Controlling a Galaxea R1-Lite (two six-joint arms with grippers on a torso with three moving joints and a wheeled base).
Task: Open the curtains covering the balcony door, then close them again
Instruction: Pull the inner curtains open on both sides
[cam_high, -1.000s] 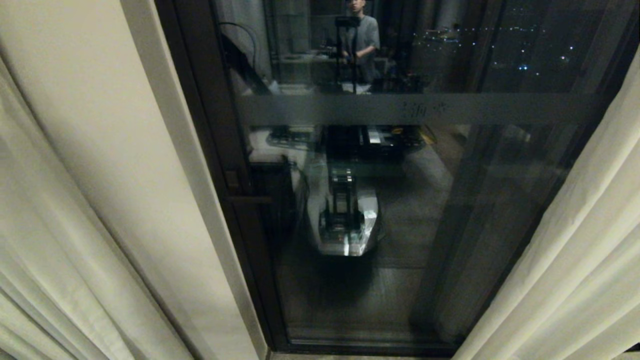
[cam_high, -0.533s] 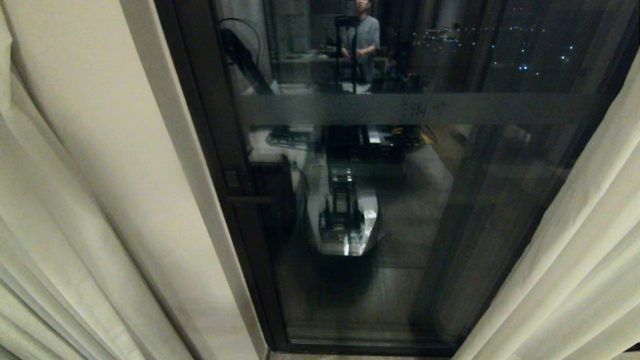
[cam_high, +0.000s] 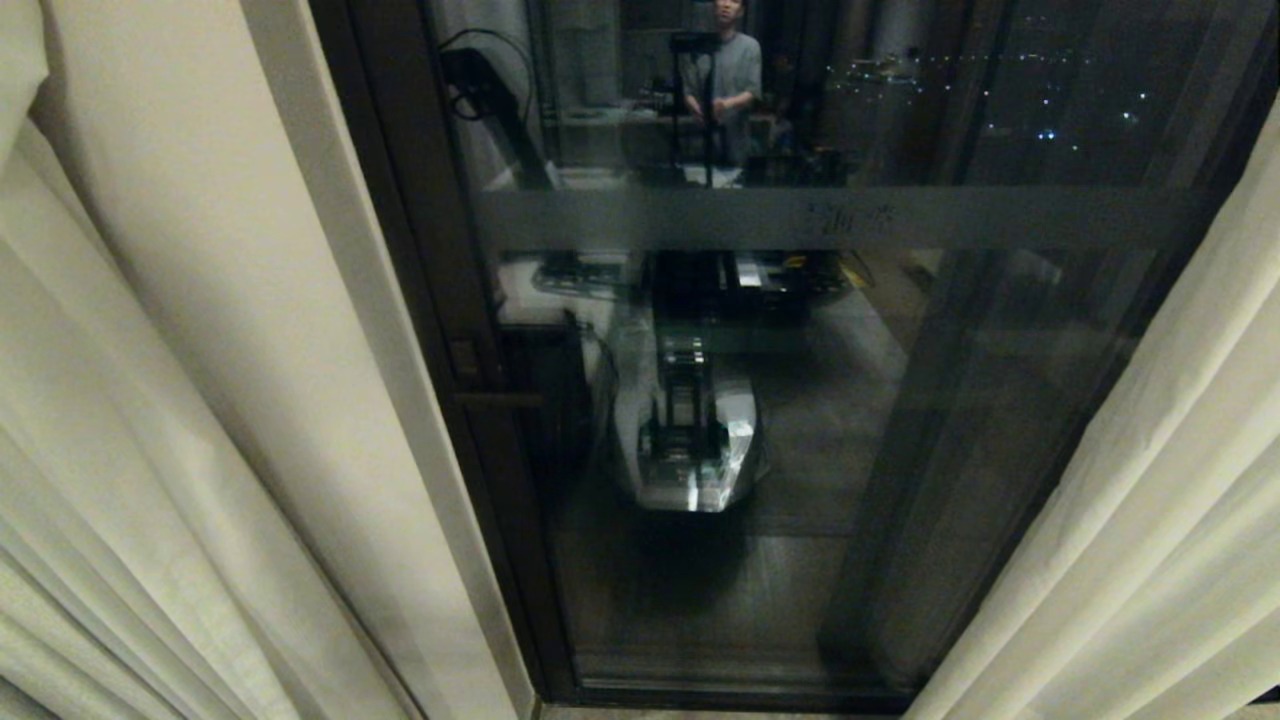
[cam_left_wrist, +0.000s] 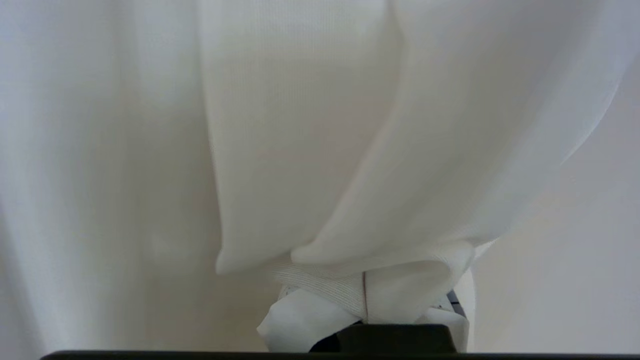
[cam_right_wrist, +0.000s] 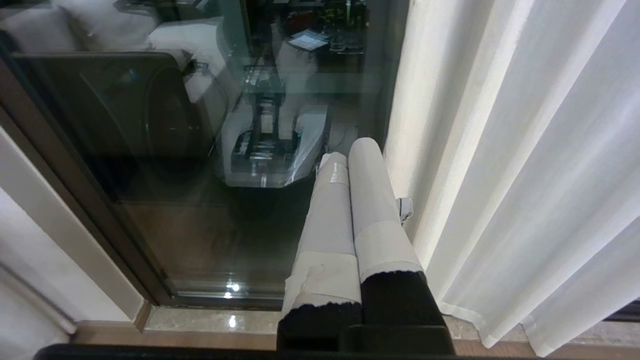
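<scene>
With the curtains (cam_high: 150, 400) drawn aside from the balcony door (cam_high: 800, 400), you see the left gripper (cam_left_wrist: 365, 300) clamped on fabric between its jaws, the right gripper (cam_right_wrist: 352, 165) pressed together empty; closing remains.

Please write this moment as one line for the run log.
left gripper: shut on curtain | right gripper: shut, idle | balcony door: uncovered

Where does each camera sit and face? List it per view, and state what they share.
Head view: on the robot's head, looking down at the balcony door between the curtains; no arm shows directly.
Left wrist view: behind the left gripper, shut on curtain cloth.
Right wrist view: behind the shut right gripper, facing door and curtain.
Shared: head and right wrist views show the door.
</scene>
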